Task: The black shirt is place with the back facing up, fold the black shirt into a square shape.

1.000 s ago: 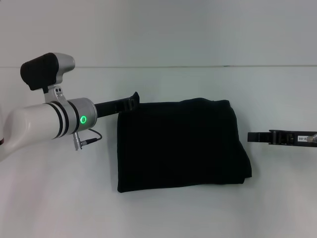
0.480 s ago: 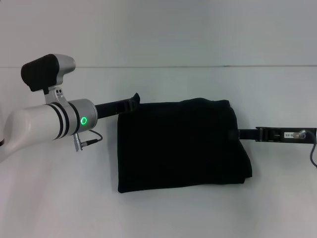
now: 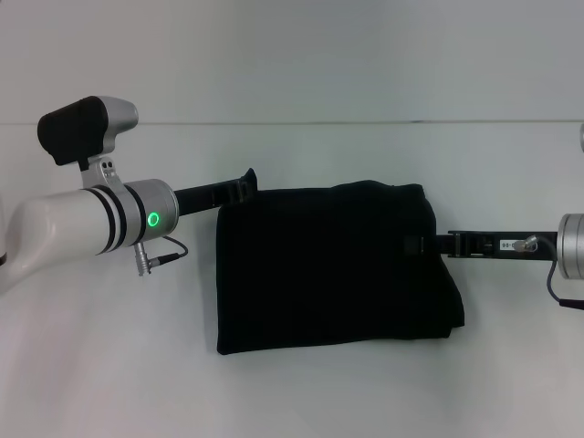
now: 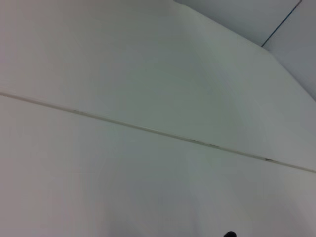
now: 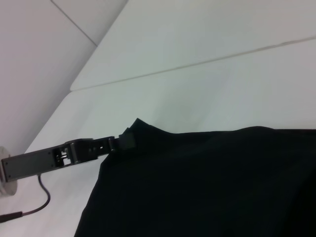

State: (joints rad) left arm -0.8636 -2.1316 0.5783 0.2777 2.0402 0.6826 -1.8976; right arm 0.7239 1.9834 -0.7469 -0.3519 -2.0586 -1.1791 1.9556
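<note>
The black shirt (image 3: 333,269) lies folded into a rough rectangle mid-table; it also fills the near part of the right wrist view (image 5: 207,182). My left gripper (image 3: 245,187) sits at the shirt's far-left corner, shut on the cloth, and a small peak of fabric stands up at its tip. The same gripper (image 5: 126,140) shows at that corner in the right wrist view. My right gripper (image 3: 418,245) reaches in from the right, its tip over the shirt's right edge.
The white table (image 3: 301,392) extends on all sides of the shirt, with a seam line (image 3: 365,122) running across at the back. A thin cable (image 3: 164,255) hangs from my left wrist. The left wrist view holds only white surface (image 4: 148,173).
My right arm has slid left, from clear of the shirt to having its tip over the right edge. The left arm and the shirt have stayed still.
</note>
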